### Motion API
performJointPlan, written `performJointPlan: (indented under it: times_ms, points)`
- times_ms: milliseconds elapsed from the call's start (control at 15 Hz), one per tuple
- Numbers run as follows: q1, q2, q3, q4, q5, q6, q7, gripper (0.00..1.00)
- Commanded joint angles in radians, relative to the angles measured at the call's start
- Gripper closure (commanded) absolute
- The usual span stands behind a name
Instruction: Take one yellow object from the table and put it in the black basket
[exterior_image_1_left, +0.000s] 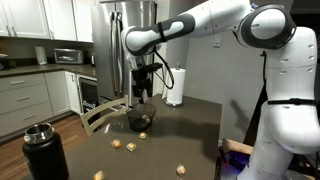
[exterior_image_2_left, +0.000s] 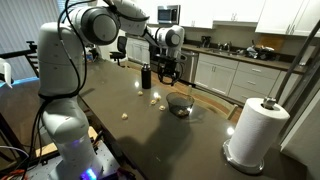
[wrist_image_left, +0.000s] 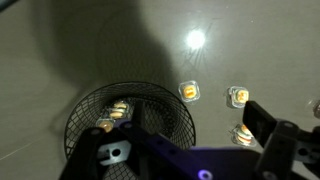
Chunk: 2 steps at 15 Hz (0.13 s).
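The black wire-mesh basket (exterior_image_1_left: 139, 121) (exterior_image_2_left: 180, 105) stands on the dark table. In the wrist view its rim (wrist_image_left: 76, 112) is at lower left, with two pale yellow lumps (wrist_image_left: 117, 110) inside it. My gripper (exterior_image_1_left: 143, 88) (exterior_image_2_left: 170, 73) hangs just above the basket in both exterior views. In the wrist view the gripper (wrist_image_left: 175, 140) is open and empty, its fingers spread over the basket's edge. More yellow lumps lie on the table beside the basket (wrist_image_left: 188, 92) (wrist_image_left: 239, 96) (wrist_image_left: 243, 133). Others show in an exterior view (exterior_image_1_left: 130, 147) (exterior_image_1_left: 181, 169).
A tall black flask (exterior_image_1_left: 44, 150) (exterior_image_2_left: 145, 76) stands on the table. A paper towel roll (exterior_image_1_left: 175, 86) (exterior_image_2_left: 255, 130) stands near the table's edge. A chair back (exterior_image_1_left: 100, 115) sits against the table beside the basket. Kitchen cabinets and a fridge are behind.
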Motion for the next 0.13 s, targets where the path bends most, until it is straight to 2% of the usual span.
performJointPlan:
  times_ms: [0, 67]
  points:
    - [-0.002, 0.001, 0.003, 0.002, 0.000, -0.003, 0.001, 0.00]
    - [-0.002, 0.001, 0.003, 0.002, 0.000, -0.003, 0.000, 0.00]
